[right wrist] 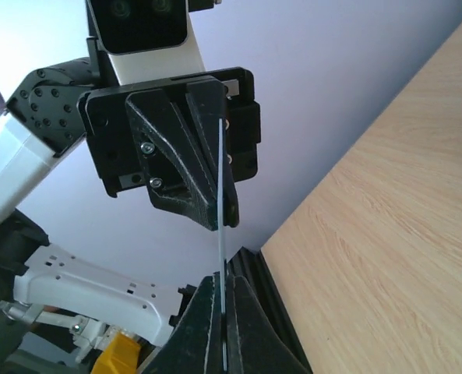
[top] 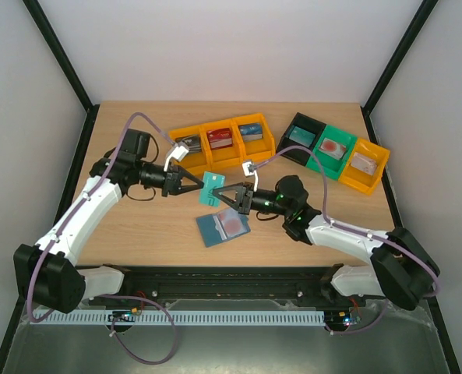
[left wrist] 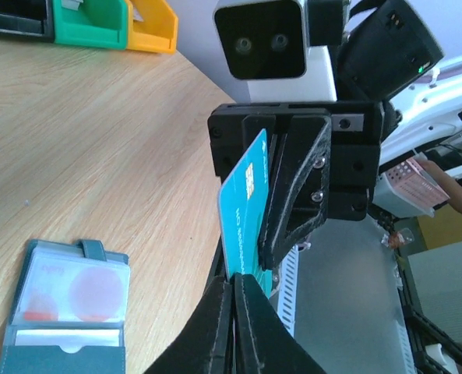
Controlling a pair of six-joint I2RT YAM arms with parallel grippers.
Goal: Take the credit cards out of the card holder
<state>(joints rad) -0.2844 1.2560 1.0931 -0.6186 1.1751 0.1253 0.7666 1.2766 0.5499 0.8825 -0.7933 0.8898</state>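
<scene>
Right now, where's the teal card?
Top view, mid-table: the teal card is clamped between the left gripper and right gripper, just beyond the open card holder.

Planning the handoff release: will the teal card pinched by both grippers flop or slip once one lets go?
Probably stiff: the teal card spans left gripper and right gripper flat, without sag. Likely light: edge-on it is a thin line. Its smooth face might slip in a narrow fingertip pinch.

I find nothing here that I can actually read. The teal card point(left wrist: 242, 206) shows a small yellow mark on its face. The pale card point(left wrist: 75, 292) in the card holder point(left wrist: 59, 360) bears a faint orange scrawl near its bottom; both are too blurred to make out.
</scene>
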